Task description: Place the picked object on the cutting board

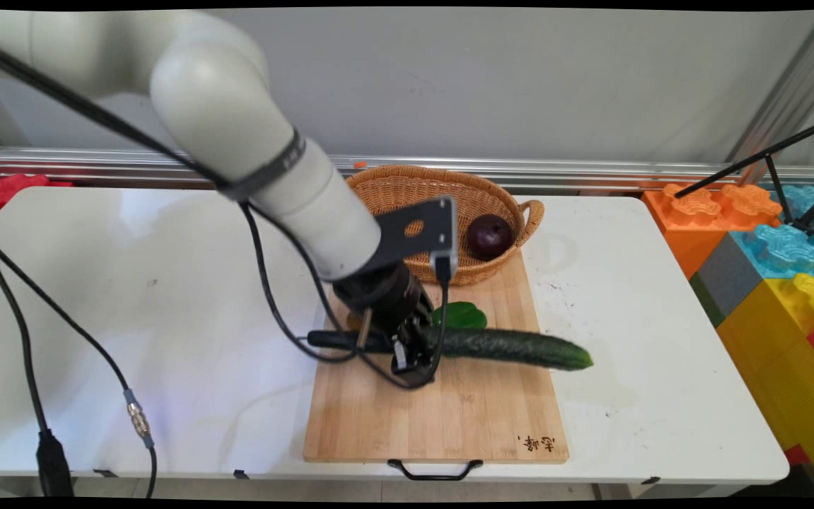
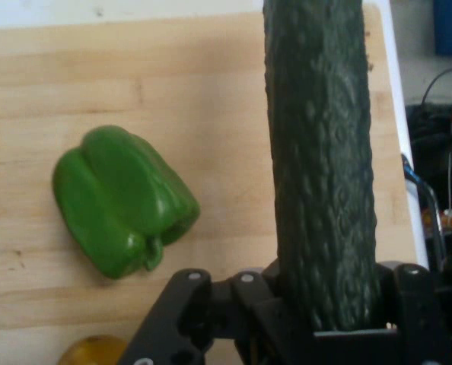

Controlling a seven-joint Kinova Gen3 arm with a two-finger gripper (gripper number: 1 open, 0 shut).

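A long dark green cucumber stretches across the wooden cutting board, its right tip reaching past the board's edge. My gripper is low over the board, shut on the cucumber left of its middle, one finger on each side. The cucumber hangs above the board. A green bell pepper lies on the board just behind the cucumber, apart from it. A yellow rounded thing peeks in beside the gripper's linkage.
A wicker basket stands at the board's far end with a dark purple fruit inside. Big coloured toy blocks and black tripod legs crowd the right. Red blocks sit far left. Black cables hang over the table's left.
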